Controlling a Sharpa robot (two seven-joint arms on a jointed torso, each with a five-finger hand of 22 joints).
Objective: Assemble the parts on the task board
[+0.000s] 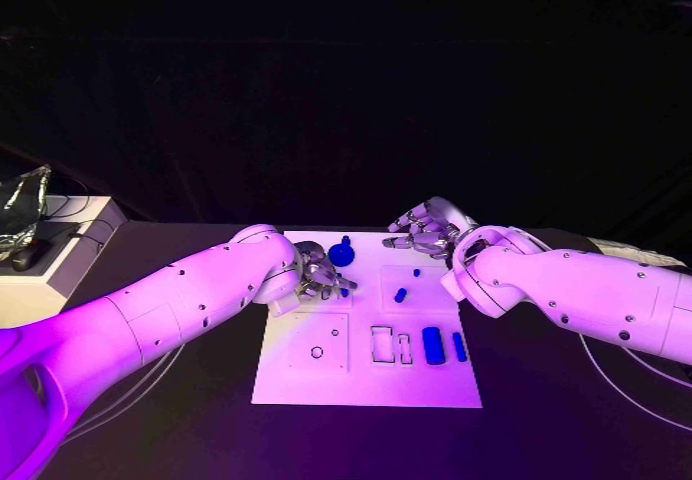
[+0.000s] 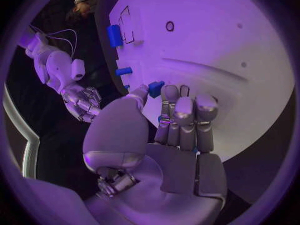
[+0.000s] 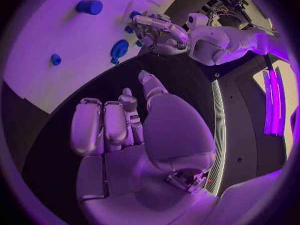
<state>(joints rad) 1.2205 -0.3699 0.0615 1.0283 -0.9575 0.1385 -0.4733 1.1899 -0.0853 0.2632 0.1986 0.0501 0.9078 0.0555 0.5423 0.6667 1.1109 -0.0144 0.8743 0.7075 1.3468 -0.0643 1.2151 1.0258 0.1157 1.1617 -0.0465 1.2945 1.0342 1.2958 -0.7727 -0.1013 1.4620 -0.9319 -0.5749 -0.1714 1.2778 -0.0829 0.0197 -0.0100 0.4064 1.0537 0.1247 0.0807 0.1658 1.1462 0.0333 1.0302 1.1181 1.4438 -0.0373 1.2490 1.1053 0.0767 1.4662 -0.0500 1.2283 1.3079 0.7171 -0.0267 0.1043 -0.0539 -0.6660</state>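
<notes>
The white task board (image 1: 368, 385) lies mid-table. My left hand (image 1: 320, 280) hovers over its far left part. A small blue part (image 2: 156, 88) sits between the thumb and a fingertip, but it is not yet pinched. My right hand (image 1: 426, 232) hangs at the board's far edge, fingers apart and nothing in them. A round blue part (image 1: 342, 253) stands between the two hands. Two small blue parts (image 1: 401, 295) lie mid-board. Two blue cylinders (image 1: 433, 345) rest beside rectangular slots (image 1: 382, 343) on the near right.
A round hole (image 1: 317, 352) marks the board's near left square. A white box (image 1: 58, 250) with a crumpled bag stands off the table's left side. Cables trail along the table beside both arms.
</notes>
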